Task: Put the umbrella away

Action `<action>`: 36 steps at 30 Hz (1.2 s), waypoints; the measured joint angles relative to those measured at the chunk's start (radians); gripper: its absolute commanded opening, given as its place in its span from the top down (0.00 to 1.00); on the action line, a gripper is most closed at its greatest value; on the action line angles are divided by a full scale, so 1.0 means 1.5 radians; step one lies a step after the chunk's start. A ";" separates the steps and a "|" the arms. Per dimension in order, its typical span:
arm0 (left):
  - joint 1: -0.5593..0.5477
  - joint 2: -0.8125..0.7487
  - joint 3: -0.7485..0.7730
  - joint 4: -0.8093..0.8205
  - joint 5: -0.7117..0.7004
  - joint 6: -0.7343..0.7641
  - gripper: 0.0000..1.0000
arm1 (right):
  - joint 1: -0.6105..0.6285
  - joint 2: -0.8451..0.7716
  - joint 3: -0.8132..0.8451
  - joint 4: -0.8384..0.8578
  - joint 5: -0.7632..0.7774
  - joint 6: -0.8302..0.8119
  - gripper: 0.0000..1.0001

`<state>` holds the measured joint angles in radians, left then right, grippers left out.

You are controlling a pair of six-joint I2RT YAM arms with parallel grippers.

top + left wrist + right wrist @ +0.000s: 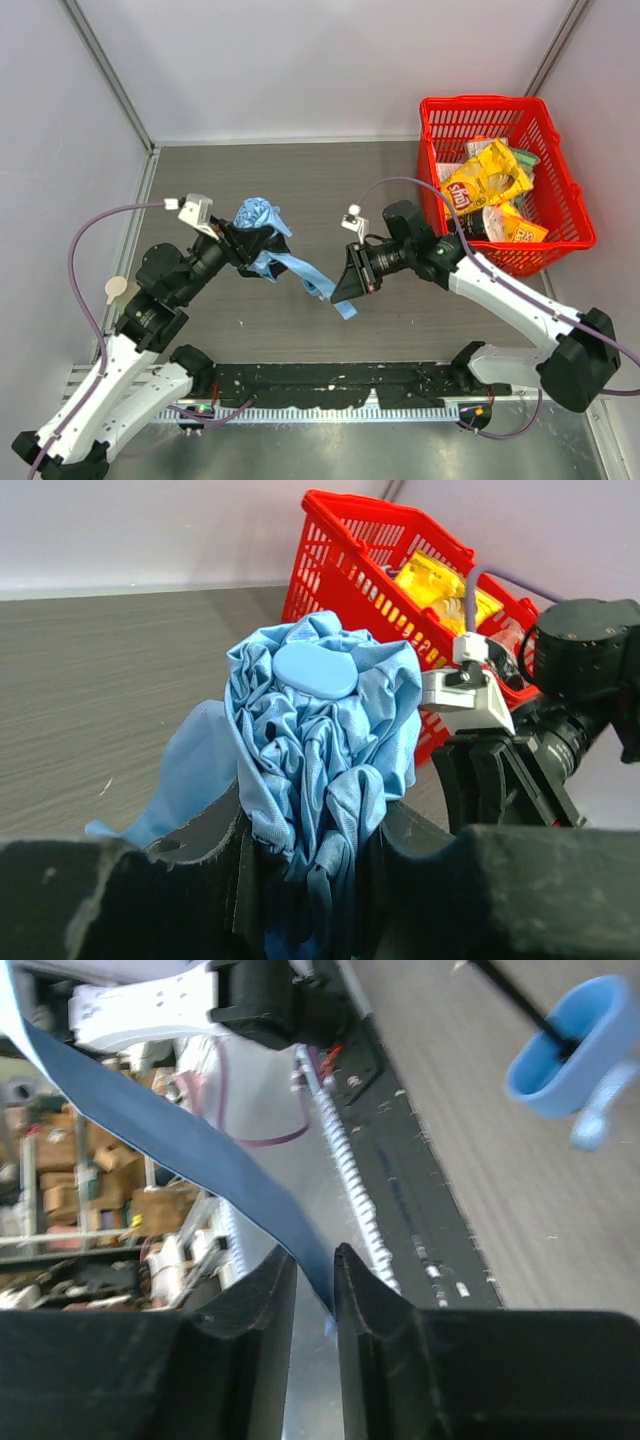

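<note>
The umbrella is a bunched light-blue fabric bundle held above the table. My left gripper is shut on it; in the left wrist view the folds fill the space between the jaws. A blue strap runs from the bundle to my right gripper. In the right wrist view the strap passes between the narrowly parted jaws, lying against one finger. The small blue handle on its black shaft shows above the table.
A red basket with snack bags stands at the back right; it also shows in the left wrist view. Grey walls enclose the table. A black rail runs along the near edge.
</note>
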<state>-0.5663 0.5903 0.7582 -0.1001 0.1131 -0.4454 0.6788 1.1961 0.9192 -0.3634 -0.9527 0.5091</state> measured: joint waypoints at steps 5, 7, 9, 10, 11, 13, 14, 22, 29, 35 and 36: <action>0.003 0.059 0.049 -0.027 -0.026 -0.031 1.00 | 0.016 0.021 0.068 -0.079 0.167 -0.051 0.40; 0.003 0.093 0.089 -0.060 -0.035 -0.035 1.00 | 0.047 0.026 0.107 -0.110 0.274 -0.082 0.37; 0.003 0.117 0.122 -0.093 -0.046 -0.039 1.00 | 0.105 0.030 0.149 -0.134 0.387 -0.115 0.34; 0.003 0.126 0.137 -0.112 -0.056 -0.043 1.00 | 0.137 0.029 0.167 -0.135 0.448 -0.130 0.34; 0.003 0.134 0.151 -0.132 -0.065 -0.046 1.00 | 0.168 0.028 0.182 -0.132 0.504 -0.145 0.32; 0.003 0.147 0.174 -0.175 -0.089 -0.049 1.00 | 0.214 0.021 0.193 -0.117 0.584 -0.167 0.29; 0.003 0.153 0.182 -0.191 -0.099 -0.050 1.00 | 0.228 0.016 0.194 -0.111 0.610 -0.173 0.29; 0.003 0.204 0.206 -0.312 -0.206 -0.084 1.00 | 0.365 0.061 0.226 -0.001 0.913 -0.188 0.30; 0.003 0.242 0.223 -0.356 -0.241 -0.099 1.00 | 0.390 0.181 0.291 0.058 0.953 -0.182 0.32; 0.003 0.245 0.224 -0.375 -0.253 -0.104 1.00 | 0.401 0.231 0.327 0.062 0.991 -0.184 0.51; 0.003 0.245 0.224 -0.375 -0.253 -0.105 1.00 | 0.401 0.240 0.332 0.061 1.005 -0.184 0.55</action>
<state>-0.5613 0.9585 1.0943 -0.6632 -0.2668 -0.6022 1.2804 1.5555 1.4170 -0.2714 0.5541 0.2329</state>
